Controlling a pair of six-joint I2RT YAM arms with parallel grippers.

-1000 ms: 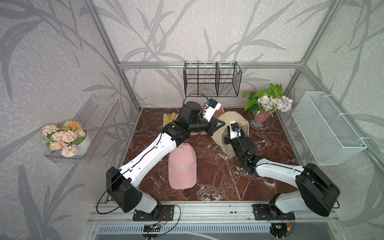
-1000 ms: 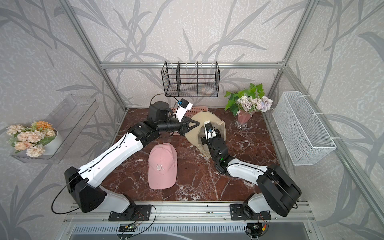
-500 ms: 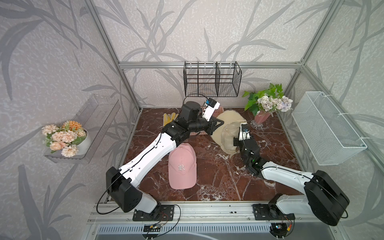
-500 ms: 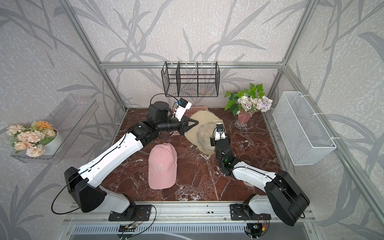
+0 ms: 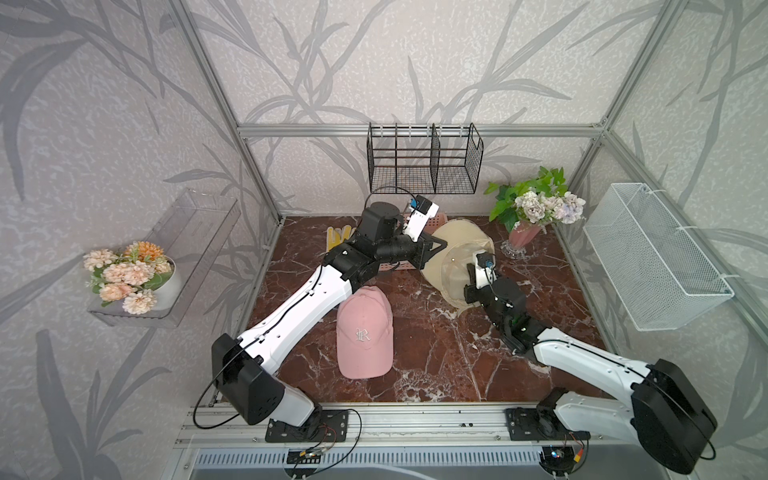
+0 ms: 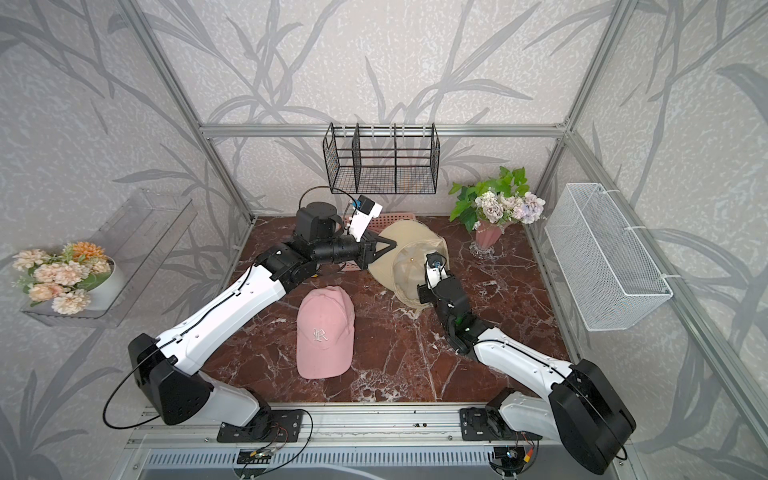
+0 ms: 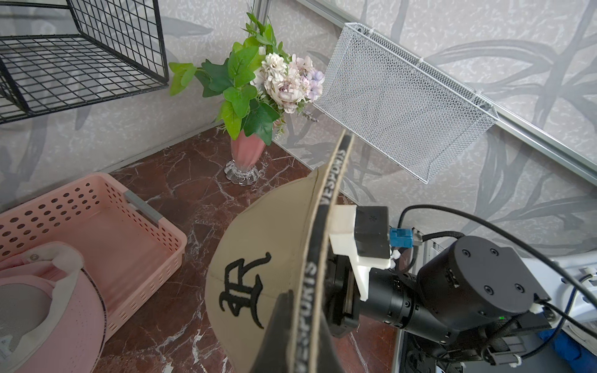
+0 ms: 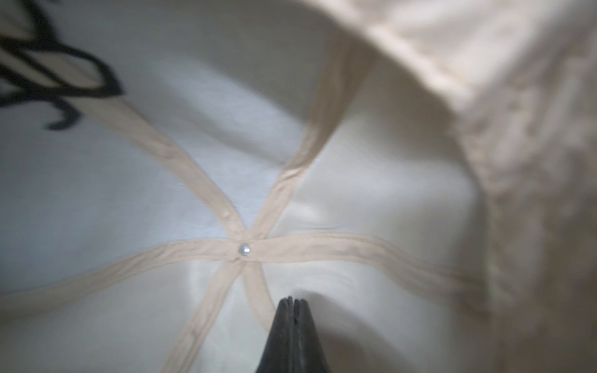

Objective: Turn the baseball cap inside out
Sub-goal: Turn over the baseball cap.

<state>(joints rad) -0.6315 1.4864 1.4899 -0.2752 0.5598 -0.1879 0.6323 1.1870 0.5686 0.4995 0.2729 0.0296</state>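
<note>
Front of table [image 5: 436, 353]: pink cap [image 5: 365, 332] lies crown-up, well apart from both arms, not the one in play. Further in, right end effector [image 8: 292, 303] has its jaws pinched together w/ nothing betw them. It's poked inside the beige baseball cap [image 5: 461, 237], tip near the crown rivet [image 8: 244, 249] where the seam tapes cross. Touching the lining or just off it, can't tell. Cap's held up on its side, opening toward the right arm; whether its low edge rests on the table, can't tell. Left end effector [image 6: 395, 243] is clamped on the rim at the sweatband. Progress, my read: setup's done, w/ cap held and pusher inside. But the logo faces out and the dome bulges the normal way, so no inversion yet. Left to do: drive the crown thru the opening, peel the rim back. Behind: pink basket [image 7: 151, 255], flower vase [image 5: 524, 239].
</note>
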